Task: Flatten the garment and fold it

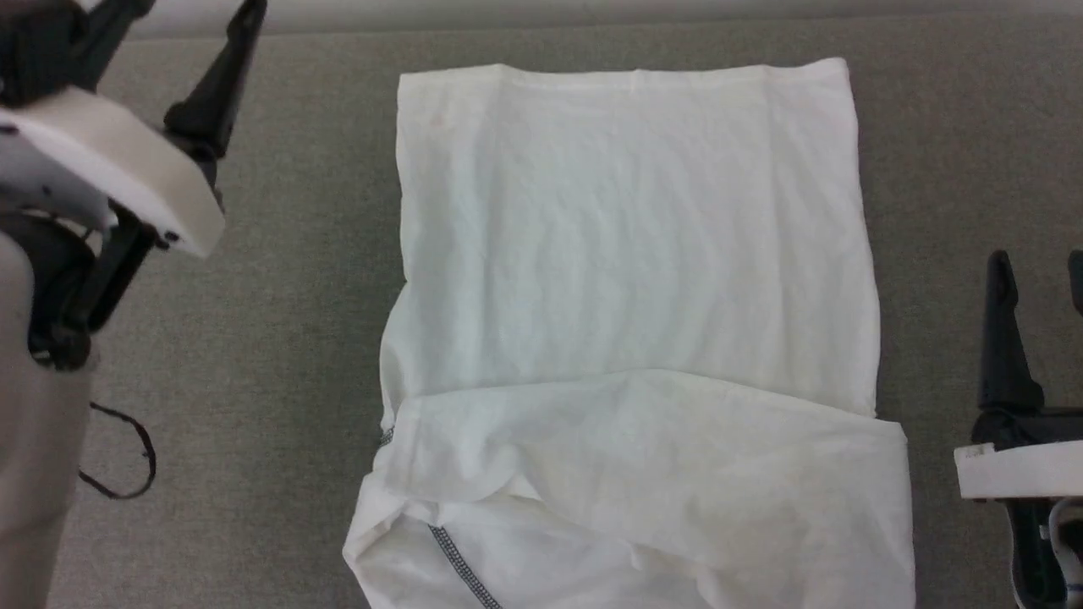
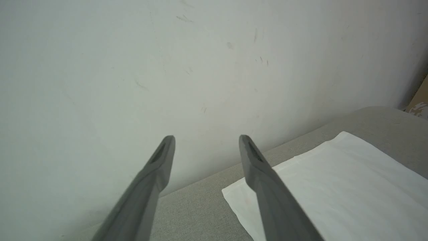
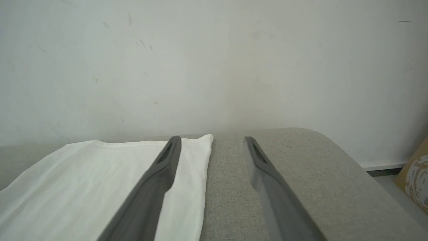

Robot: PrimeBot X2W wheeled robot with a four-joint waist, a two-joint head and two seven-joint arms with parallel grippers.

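The white garment point(image 1: 626, 254) lies on the grey padded surface point(image 1: 279, 321) as a tall rectangle with light wrinkles. Its near part forms a rumpled band folded over the rest, and a dark dashed seam point(image 1: 457, 560) shows at the lower left. My left gripper point(image 1: 182, 25) hangs open above the surface, left of the garment's far corner, holding nothing. My right gripper point(image 1: 1039, 279) stands open, right of the garment's near half and apart from it. The left wrist view shows my open left gripper point(image 2: 207, 140) with the garment point(image 2: 334, 187) to its right. In the right wrist view my right gripper point(image 3: 212, 140) is open above the garment's point(image 3: 83, 180) right edge.
A pale wall point(image 3: 214, 67) rises right behind the surface's far edge. A thin dark cable loop point(image 1: 127, 457) hangs at the lower left in the head view. The surface rounds off at its right end point(image 3: 334, 150), where a brown patterned object point(image 3: 414, 174) stands on the floor.
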